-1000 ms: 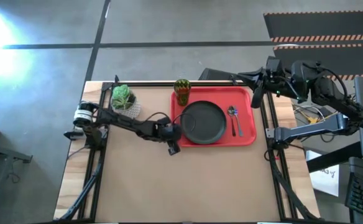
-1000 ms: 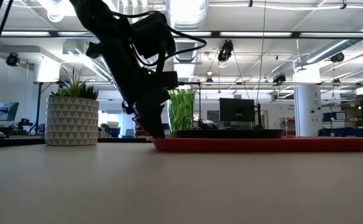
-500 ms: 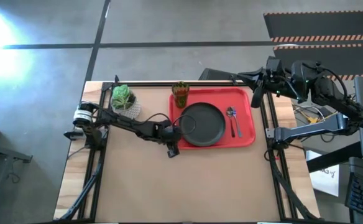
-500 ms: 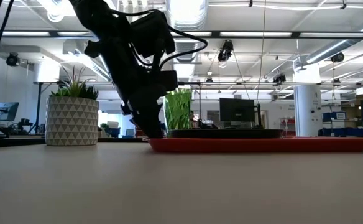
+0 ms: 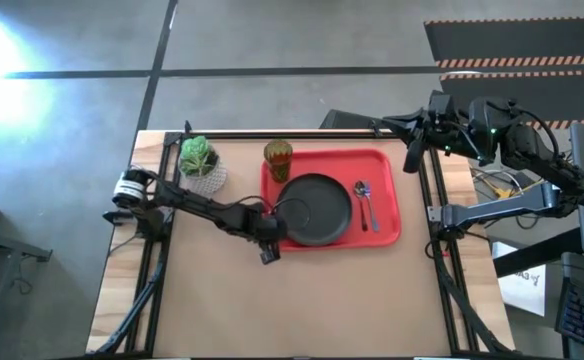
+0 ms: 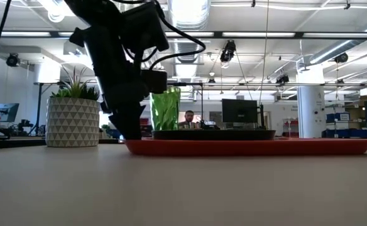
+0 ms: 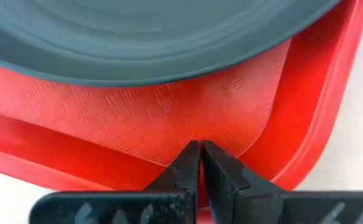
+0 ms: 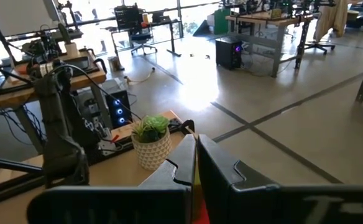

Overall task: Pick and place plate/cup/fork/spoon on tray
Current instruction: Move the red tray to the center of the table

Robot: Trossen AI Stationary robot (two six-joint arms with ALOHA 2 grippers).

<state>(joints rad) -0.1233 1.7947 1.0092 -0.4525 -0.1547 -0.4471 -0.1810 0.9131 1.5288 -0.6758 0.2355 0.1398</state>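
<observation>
The red tray (image 5: 384,165) lies on the table, also seen in the low view (image 6: 265,146). On it are the dark plate (image 5: 314,208), the green cup (image 5: 278,160) at its far left corner, and the spoon (image 5: 362,192) and fork (image 5: 375,214) side by side right of the plate. My left gripper (image 5: 272,235) is shut on the tray's near left corner. My right gripper (image 5: 410,158) is shut and empty past the table's far right corner. My left gripper holds the tray's raised rim at its near left corner (image 7: 169,165), coming slanting down from the table's left. The fingers (image 7: 222,171) are closed together over the rim and hide the place of contact. The tray lies flat on the table.
A white patterned pot with a green plant (image 5: 199,160) stands at the far left, close to the cup; it also shows in the low view (image 6: 72,122). Bare table lies along the near side (image 5: 302,310). A person shows in the room behind (image 6: 190,117).
My left gripper has moved toward the table's left edge and a little toward its near edge, staying shut on the tray's corner. The tray has slid along the table with it, carrying the plate, cup, spoon and fork.
</observation>
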